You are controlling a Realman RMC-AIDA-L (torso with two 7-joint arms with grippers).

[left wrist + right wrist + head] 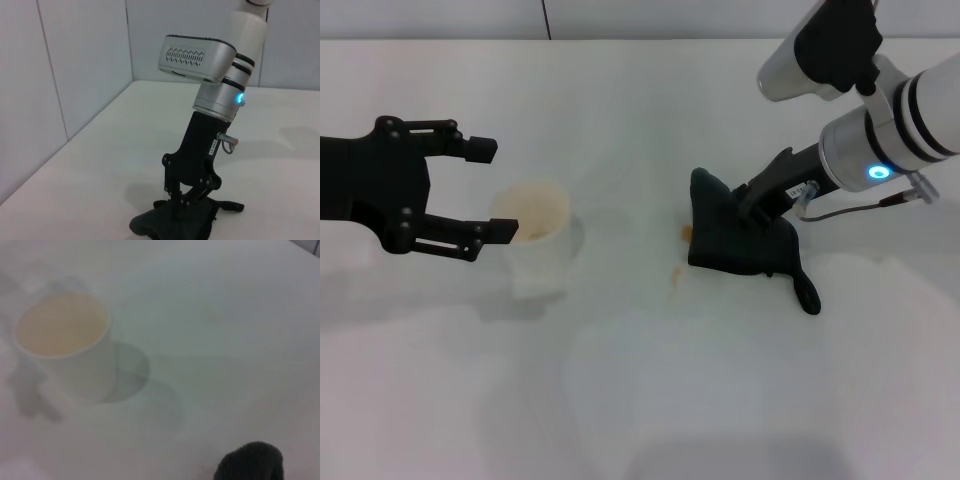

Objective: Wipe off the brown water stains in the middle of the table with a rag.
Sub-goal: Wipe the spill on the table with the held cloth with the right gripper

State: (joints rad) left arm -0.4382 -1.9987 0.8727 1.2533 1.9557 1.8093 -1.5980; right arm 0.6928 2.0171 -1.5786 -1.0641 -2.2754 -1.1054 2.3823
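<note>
The dark rag (740,242) lies bunched on the white table (650,390) right of centre, its thin tail (806,292) trailing towards the front. My right gripper (756,206) comes down on the rag from the right and is shut on its top; the left wrist view shows its fingers (176,199) sunk into the rag (167,226). Small orange-brown stains show at the rag's left edge (685,233) and just in front (674,276). My left gripper (490,190) is open and empty at the left. A corner of the rag (250,463) shows in the right wrist view.
A white cup (535,240) with a tan-tinted rim stands left of centre, right by my left gripper's fingertips; it also shows in the right wrist view (62,335). White wall panels (75,65) stand behind the table.
</note>
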